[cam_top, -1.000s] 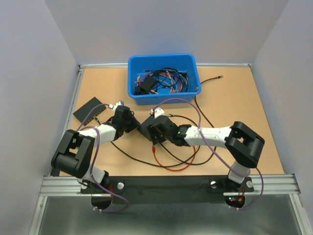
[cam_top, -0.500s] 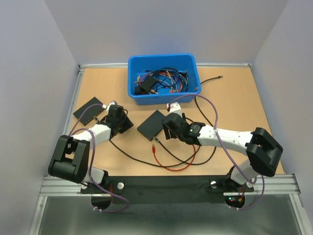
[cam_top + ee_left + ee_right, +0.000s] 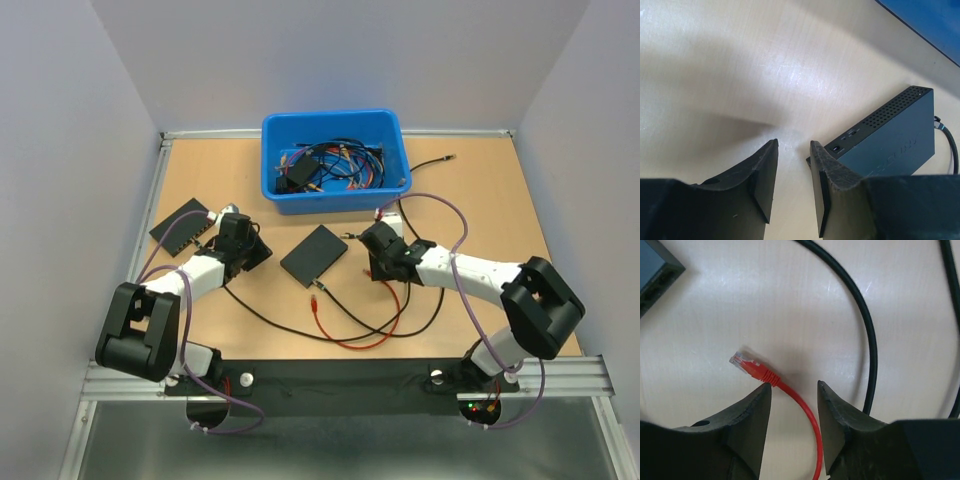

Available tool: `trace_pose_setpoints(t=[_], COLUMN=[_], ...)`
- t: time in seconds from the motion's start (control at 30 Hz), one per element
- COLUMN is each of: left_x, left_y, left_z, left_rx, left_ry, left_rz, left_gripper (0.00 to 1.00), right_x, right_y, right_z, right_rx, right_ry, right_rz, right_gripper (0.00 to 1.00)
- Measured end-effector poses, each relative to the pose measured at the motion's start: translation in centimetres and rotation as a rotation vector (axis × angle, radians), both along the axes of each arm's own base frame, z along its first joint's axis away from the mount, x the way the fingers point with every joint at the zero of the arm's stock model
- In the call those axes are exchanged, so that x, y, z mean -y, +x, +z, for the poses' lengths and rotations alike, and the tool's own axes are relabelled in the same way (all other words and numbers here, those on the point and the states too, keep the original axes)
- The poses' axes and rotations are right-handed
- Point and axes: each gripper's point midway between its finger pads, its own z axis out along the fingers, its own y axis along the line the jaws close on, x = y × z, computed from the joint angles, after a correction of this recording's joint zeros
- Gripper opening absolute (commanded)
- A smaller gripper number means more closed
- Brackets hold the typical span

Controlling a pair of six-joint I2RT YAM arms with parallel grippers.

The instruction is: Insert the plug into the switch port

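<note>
The plug [image 3: 747, 365], with a clear tip and red boot, lies on the table just ahead of my right gripper [image 3: 792, 385]. That gripper is open, and the thin red cable [image 3: 807, 420] runs back between its fingers without touching them. A corner of the black switch [image 3: 652, 275], with its ports showing, lies at the upper left. In the top view the switch [image 3: 314, 255] lies flat mid-table, with my right gripper [image 3: 372, 260] to its right and my left gripper [image 3: 252, 246] to its left. My left gripper [image 3: 792, 145] is open and empty, next to the switch's end [image 3: 890, 135].
A second black box [image 3: 184, 225] lies at the far left. A blue bin [image 3: 335, 195] of tangled cables stands at the back. Thick black cables [image 3: 865, 325] loop beside the plug. The red cable [image 3: 350, 343] loops near the front, with another red end [image 3: 314, 297].
My right gripper has moved right, off the switch, to above the red cable. My left gripper has drawn back left. The switch now lies on the table on its own.
</note>
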Motion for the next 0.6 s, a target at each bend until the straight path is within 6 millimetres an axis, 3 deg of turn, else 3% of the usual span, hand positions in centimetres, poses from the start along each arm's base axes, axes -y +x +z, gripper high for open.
trace_pose_setpoints(t=[0.23, 0.43, 0.53, 0.6], left_x=[0.0, 0.1, 0.2, 0.2], left_y=[-0.2, -0.2, -0.2, -0.2], left_z=[-0.2, -0.2, -0.2, -0.2], left_rx=[-0.004, -0.005, -0.004, -0.003], left_ry=[0.002, -0.003, -0.004, -0.003], left_rz=[-0.002, -0.012, -0.016, -0.016], left_gripper=[0.42, 0.42, 0.42, 0.41], right_x=[0.5, 0.3, 0.1, -0.1], right_y=[-1.4, -1.4, -1.2, -1.2], right_z=[-2.5, -3.1, -3.1, -3.1], right_rx=[-0.079, -0.088, -0.083, -0.081], right_ry=[-0.024, -0.029, -0.021, -0.013], right_rz=[0.009, 0.011, 0.013, 0.016], right_gripper=[0.42, 0.38, 0.31, 0.21])
